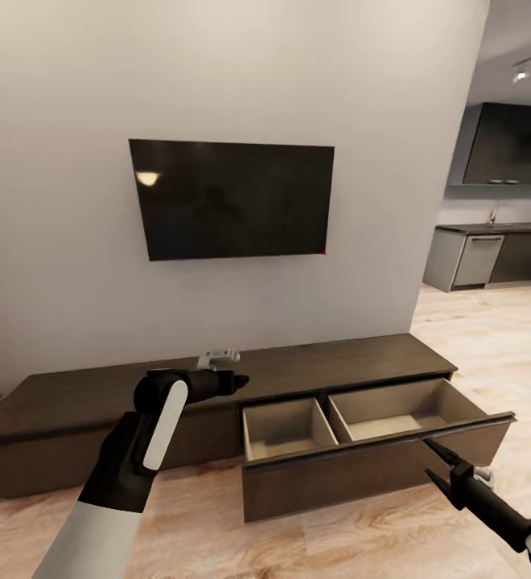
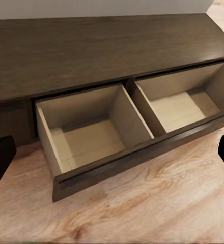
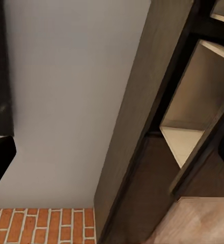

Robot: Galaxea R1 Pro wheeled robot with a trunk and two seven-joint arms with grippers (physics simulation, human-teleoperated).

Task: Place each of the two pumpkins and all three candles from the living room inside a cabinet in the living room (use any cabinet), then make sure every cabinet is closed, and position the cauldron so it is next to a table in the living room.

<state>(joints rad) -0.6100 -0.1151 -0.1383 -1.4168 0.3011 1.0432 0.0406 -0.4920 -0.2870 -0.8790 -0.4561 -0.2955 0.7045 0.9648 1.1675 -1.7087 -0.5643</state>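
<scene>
head: one cabinet (image 1: 217, 386) at 6 o'clock under one TV (image 1: 232, 199), right drawer (image 1: 378, 450) open with two bare compartments; rigid heavy front, I judge best pushed at the top edge; right gripper (image 1: 438, 462) apart beside it; left gripper (image 1: 237, 379) cannot tell | left wrist: compartments bare | right wrist: brick wall (image 3: 40, 226)

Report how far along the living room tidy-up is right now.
Done: the cabinet's right drawer is pulled out, both its compartments bare. In hand: nothing; the left gripper hangs over the cabinet top, and the right gripper sits open by the drawer front. Left: no pumpkins, candles or cauldron are in sight, so all five items still need stowing, the drawer shutting and the cauldron placing.
</scene>
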